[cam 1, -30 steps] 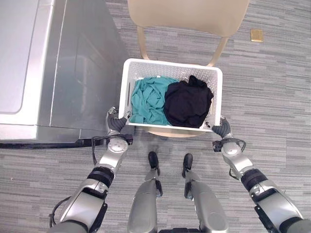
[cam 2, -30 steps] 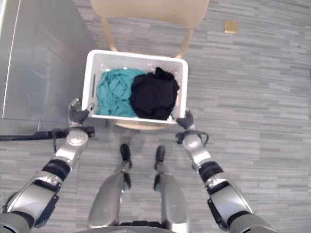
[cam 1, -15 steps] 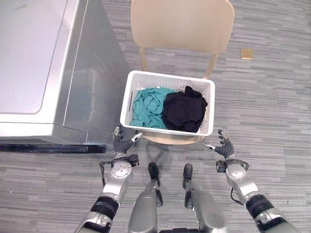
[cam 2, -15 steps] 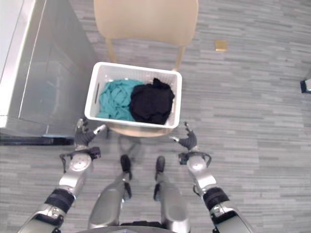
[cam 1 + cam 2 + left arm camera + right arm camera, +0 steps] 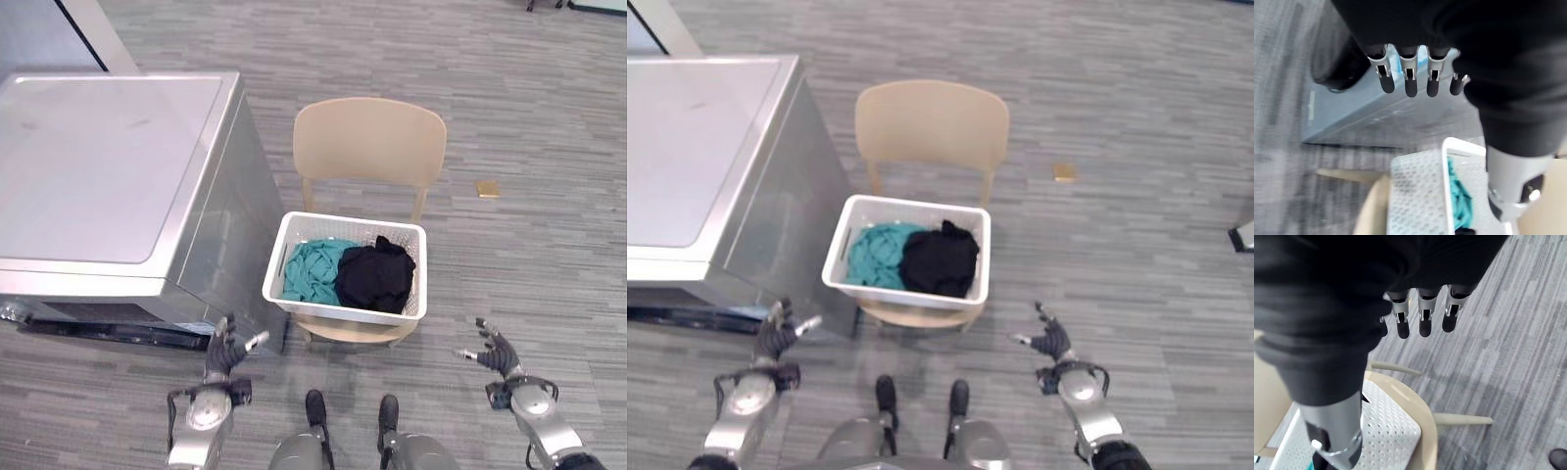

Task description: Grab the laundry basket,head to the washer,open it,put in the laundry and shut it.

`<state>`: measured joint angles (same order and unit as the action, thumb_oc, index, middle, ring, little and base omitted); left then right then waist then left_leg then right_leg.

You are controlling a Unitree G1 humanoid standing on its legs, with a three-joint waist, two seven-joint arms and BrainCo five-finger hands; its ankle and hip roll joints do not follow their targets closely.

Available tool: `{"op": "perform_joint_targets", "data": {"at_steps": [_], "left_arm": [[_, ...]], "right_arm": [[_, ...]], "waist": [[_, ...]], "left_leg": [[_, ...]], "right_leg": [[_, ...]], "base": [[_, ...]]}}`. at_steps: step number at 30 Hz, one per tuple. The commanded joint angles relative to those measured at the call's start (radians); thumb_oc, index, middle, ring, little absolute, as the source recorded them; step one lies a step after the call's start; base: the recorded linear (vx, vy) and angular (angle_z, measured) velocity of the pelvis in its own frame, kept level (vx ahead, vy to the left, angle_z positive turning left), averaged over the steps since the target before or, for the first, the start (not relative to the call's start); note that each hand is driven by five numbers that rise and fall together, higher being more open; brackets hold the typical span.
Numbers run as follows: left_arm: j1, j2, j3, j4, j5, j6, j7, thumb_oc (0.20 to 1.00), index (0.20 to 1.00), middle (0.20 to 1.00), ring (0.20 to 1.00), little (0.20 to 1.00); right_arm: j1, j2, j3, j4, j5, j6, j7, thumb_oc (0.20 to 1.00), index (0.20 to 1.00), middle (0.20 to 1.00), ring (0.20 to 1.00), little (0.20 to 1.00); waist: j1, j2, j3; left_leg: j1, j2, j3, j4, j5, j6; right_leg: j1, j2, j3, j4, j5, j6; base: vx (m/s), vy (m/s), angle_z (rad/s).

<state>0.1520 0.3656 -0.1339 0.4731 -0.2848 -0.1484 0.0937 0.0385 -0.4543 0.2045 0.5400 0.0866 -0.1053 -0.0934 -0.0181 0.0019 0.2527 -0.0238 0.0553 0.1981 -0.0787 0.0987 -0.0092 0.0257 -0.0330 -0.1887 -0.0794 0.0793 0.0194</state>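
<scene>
A white laundry basket (image 5: pixel 339 313) rests on the seat of a tan chair (image 5: pixel 369 142). It holds a teal cloth (image 5: pixel 312 269) on the left and a black cloth (image 5: pixel 375 277) on the right. The silver washer (image 5: pixel 98 176) stands to the left of the chair, its top flat. My left hand (image 5: pixel 223 354) hovers low by the washer's front corner, apart from the basket, with fingers (image 5: pixel 1405 81) straight and empty. My right hand (image 5: pixel 495 351) hangs over the floor, right of the chair and apart from the basket. Its fingers (image 5: pixel 1422 316) are spread and hold nothing.
Grey striped carpet runs all round. A small tan square (image 5: pixel 487 188) lies on the floor to the right of the chair. The washer's side wall (image 5: pixel 1381 112) stands close to the basket's left wall (image 5: pixel 1418 196).
Both hands have come off the basket's near corners, dropped back and spread open. The camera has drawn back, so more of the washer and chair shows. The basket stays on the chair.
</scene>
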Motion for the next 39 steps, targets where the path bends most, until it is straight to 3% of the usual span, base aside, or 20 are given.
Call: {"op": "perform_joint_targets", "data": {"at_steps": [1,6,11,12,15,18,21,22,24,25,26,28,32,33,35,39], "left_arm": [[-0.041,0.027,-0.018,0.078,0.089,-0.006,-0.048,1.0,1.0,1.0,1.0,1.0],[-0.05,0.014,-0.032,0.166,0.125,0.0,-0.044,1.0,1.0,1.0,1.0,1.0],[-0.11,-0.025,-0.049,0.261,0.116,-0.009,0.002,1.0,1.0,1.0,1.0,1.0],[-0.117,-0.031,-0.061,0.257,0.125,-0.007,0.003,1.0,1.0,1.0,1.0,1.0],[-0.118,-0.04,-0.065,0.266,0.126,-0.007,0.007,1.0,1.0,1.0,1.0,1.0],[-0.131,-0.048,-0.074,0.268,0.133,-0.006,0.011,1.0,1.0,1.0,1.0,1.0],[-0.129,-0.046,-0.077,0.263,0.145,-0.007,0.008,1.0,1.0,1.0,1.0,1.0],[-0.128,-0.031,-0.077,0.244,0.148,-0.005,0.005,1.0,1.0,1.0,1.0,1.0],[-0.135,-0.019,-0.075,0.236,0.153,-0.004,0.01,1.0,1.0,1.0,1.0,1.0],[-0.146,-0.005,-0.073,0.224,0.161,-0.003,0.017,1.0,1.0,1.0,1.0,1.0],[-0.145,-0.005,-0.072,0.224,0.161,-0.003,0.017,1.0,1.0,1.0,1.0,1.0],[-0.15,-0.003,-0.063,0.215,0.15,-0.009,0.024,1.0,1.0,1.0,1.0,1.0],[-0.16,-0.006,-0.07,0.222,0.152,-0.016,0.026,1.0,1.0,1.0,1.0,1.0],[-0.166,-0.006,-0.076,0.227,0.149,-0.018,0.026,1.0,1.0,1.0,1.0,1.0],[-0.154,-0.013,-0.078,0.232,0.16,-0.024,0.021,1.0,1.0,1.0,1.0,1.0],[-0.12,-0.02,-0.08,0.256,0.16,-0.02,0.009,1.0,1.0,1.0,1.0,1.0]], "right_arm": [[-0.022,0.017,0.006,0.0,-0.024,-0.03,0.041,1.0,1.0,1.0,1.0,1.0],[-0.029,0.036,0.032,0.021,-0.027,-0.038,0.04,1.0,1.0,1.0,1.0,1.0],[-0.061,0.068,0.074,0.045,0.0,-0.043,0.012,1.0,1.0,1.0,1.0,1.0],[-0.054,0.083,0.073,0.062,0.015,-0.038,0.005,1.0,1.0,1.0,1.0,1.0],[-0.046,0.099,0.075,0.081,0.027,-0.033,0.006,1.0,1.0,1.0,1.0,1.0],[-0.023,0.121,0.055,0.092,0.047,-0.026,0.007,1.0,1.0,1.0,1.0,1.0],[-0.023,0.137,0.048,0.098,0.052,-0.017,0.01,1.0,1.0,1.0,1.0,1.0],[-0.024,0.151,0.046,0.091,0.055,-0.011,0.01,1.0,1.0,1.0,1.0,1.0],[-0.032,0.156,0.051,0.089,0.059,-0.011,0.009,1.0,1.0,1.0,1.0,1.0],[-0.043,0.161,0.06,0.076,0.059,-0.011,0.01,1.0,1.0,1.0,1.0,1.0],[-0.044,0.162,0.06,0.076,0.059,-0.01,0.01,1.0,1.0,1.0,1.0,1.0],[-0.053,0.152,0.073,0.056,0.05,-0.01,0.008,1.0,1.0,1.0,1.0,1.0],[-0.08,0.135,0.102,0.032,0.026,-0.013,0.006,1.0,1.0,1.0,1.0,1.0],[-0.1,0.119,0.116,0.01,0.005,-0.012,0.002,1.0,1.0,1.0,1.0,1.0],[-0.121,0.101,0.13,-0.038,-0.018,-0.019,0.0,1.0,1.0,1.0,1.0,1.0],[-0.191,0.089,0.154,-0.073,-0.003,-0.032,-0.005,1.0,1.0,1.0,1.0,1.0]], "waist": [[0.031,-0.031,-0.039],[0.036,-0.027,-0.029],[0.044,-0.017,0.002],[0.037,-0.019,0.001],[0.027,-0.019,-0.009],[-0.002,-0.019,-0.034],[-0.007,-0.022,-0.058],[0.002,-0.03,-0.048],[0.005,-0.035,-0.038],[-0.003,-0.032,-0.019],[-0.001,-0.034,-0.02],[-0.008,-0.023,-0.008],[-0.002,-0.018,0.005],[-0.003,-0.018,0.011],[0.008,-0.025,0.01],[0.046,-0.017,-0.01]], "left_leg": [[-0.012,0.027,-0.026,0.101,-0.082,-0.033],[-0.029,0.032,-0.038,0.153,-0.091,-0.042],[-0.127,0.048,-0.06,0.235,-0.094,-0.063],[-0.122,0.082,-0.016,0.227,-0.092,-0.071],[-0.09,0.118,0.03,0.202,-0.102,-0.086],[-0.056,0.168,0.163,0.162,-0.092,-0.094],[-0.061,0.133,0.158,0.166,-0.113,-0.081],[-0.069,0.097,0.133,0.183,-0.144,-0.052],[-0.071,0.08,0.124,0.188,-0.158,-0.037],[-0.059,0.05,0.09,0.174,-0.168,-0.016],[-0.059,0.049,0.092,0.174,-0.169,-0.016],[-0.049,0.025,0.068,0.146,-0.147,0.002],[-0.028,-0.01,0.022,0.126,-0.153,0.013],[-0.022,-0.033,-0.023,0.13,-0.157,0.016],[-0.024,-0.059,-0.07,0.162,-0.177,0.02],[-0.04,-0.056,-0.096,0.165,-0.167,0.008]], "right_leg": [[-0.041,-0.047,-0.009,0.117,-0.138,0.066],[-0.024,-0.048,-0.026,0.112,-0.15,0.056],[-0.049,-0.071,-0.09,0.115,-0.155,0.045],[-0.044,-0.09,-0.123,0.109,-0.152,0.05],[-0.021,-0.106,-0.145,0.098,-0.156,0.068],[-0.011,-0.151,-0.213,0.08,-0.131,0.095],[-0.003,-0.197,-0.228,0.083,-0.102,0.123],[-0.023,-0.231,-0.205,0.162,-0.104,0.124],[-0.052,-0.248,-0.181,0.225,-0.103,0.128],[-0.12,-0.212,-0.088,0.319,-0.11,0.116],[-0.125,-0.214,-0.085,0.325,-0.114,0.116],[-0.181,-0.141,-0.021,0.334,-0.13,0.105],[-0.206,-0.093,-0.007,0.285,-0.141,0.089],[-0.227,-0.067,0.029,0.25,-0.129,0.094],[-0.188,-0.061,0.063,0.211,-0.121,0.093],[-0.142,-0.062,0.03,0.135,-0.099,0.082]], "base": [[0.03,-0.036,0.11],[-0.01,-0.046,0.14],[-0.1,0.035,0.53],[-0.05,0.136,0.57],[0.05,0.181,0.53],[0.05,0.291,0.77],[0.13,0.395,0.97],[0.14,0.474,0.56],[0.07,0.32,0.43],[0.03,0.171,0.29],[0.07,0.242,0.2],[0.03,0.127,0.56],[0.09,0.034,0.65],[0.17,-0.035,0.61],[0.19,-0.119,1.14],[0.09,-0.1,0.74]]}}
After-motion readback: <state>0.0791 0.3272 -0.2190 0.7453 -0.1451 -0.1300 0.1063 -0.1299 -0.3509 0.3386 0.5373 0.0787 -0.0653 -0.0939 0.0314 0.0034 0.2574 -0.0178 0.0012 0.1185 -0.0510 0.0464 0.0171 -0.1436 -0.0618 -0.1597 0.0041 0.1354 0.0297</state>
